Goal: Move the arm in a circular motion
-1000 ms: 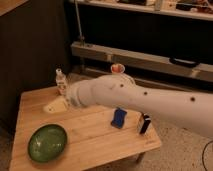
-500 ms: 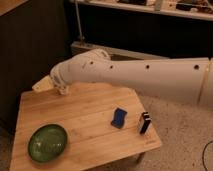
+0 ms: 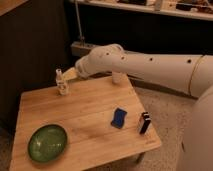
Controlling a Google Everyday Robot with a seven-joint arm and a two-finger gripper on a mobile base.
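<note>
Camera view
Bowl: we see a green bowl (image 3: 47,142) near the table's (image 3: 85,117) front-left corner — nothing in it that we can make out.
Bottle: a small clear bottle (image 3: 61,82) stands upright by the far-left edge.
Others: a blue object (image 3: 118,117) and a dark upright one (image 3: 144,123) sit toward the right edge.
Arm: the arm (image 3: 145,65) reaches in from the right over the far edge.
Gripper: the gripper (image 3: 70,75), the tan tip, hangs just beside the bottle.
Change: half a second ago the tip pointed past the far-left corner — now it has swung right.
</note>
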